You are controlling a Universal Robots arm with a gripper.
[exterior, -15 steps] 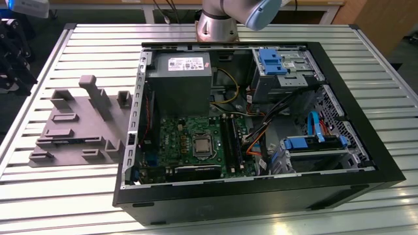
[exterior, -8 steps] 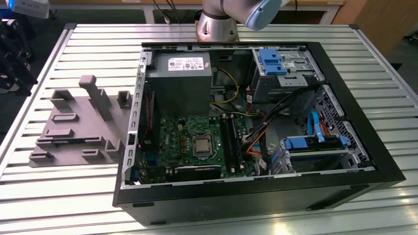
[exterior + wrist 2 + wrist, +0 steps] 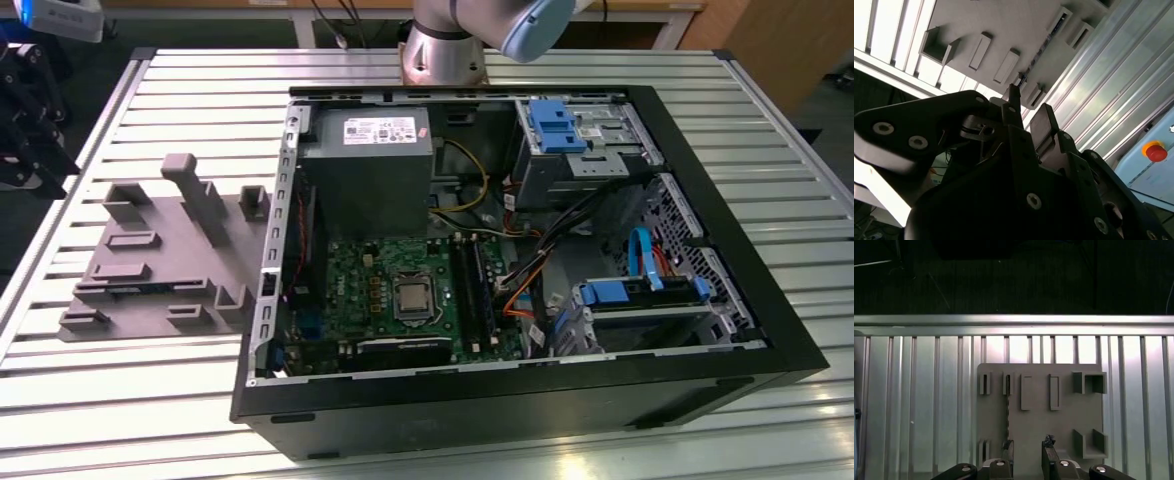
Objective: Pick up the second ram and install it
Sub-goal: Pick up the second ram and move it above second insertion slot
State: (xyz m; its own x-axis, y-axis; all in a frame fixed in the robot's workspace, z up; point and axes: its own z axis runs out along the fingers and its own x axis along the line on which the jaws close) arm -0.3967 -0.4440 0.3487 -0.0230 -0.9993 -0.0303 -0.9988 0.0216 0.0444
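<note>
Counter [image 3: 160, 100] is all ribbed aluminium slats, pretty shiny, with bright glare off the strips in both wrist views. Behind it in the exterior view there's light wood furniture [image 3: 781, 45], and dark floor [image 3: 11, 250] off the exterior view's left. Beyond the counter's edge in the first wrist view, just darkness.

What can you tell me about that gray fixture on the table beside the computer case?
The gray fixture looks like matte moulded plastic: a flat base plate carrying upright blocks, one tall post and slotted holders. It lies flat on the slatted metal table, close beside the open computer case, at the exterior view's left. In the first wrist view a thin dark strip, apparently the second ram, stands on edge between two slots, and the open gripper hangs above.
</note>
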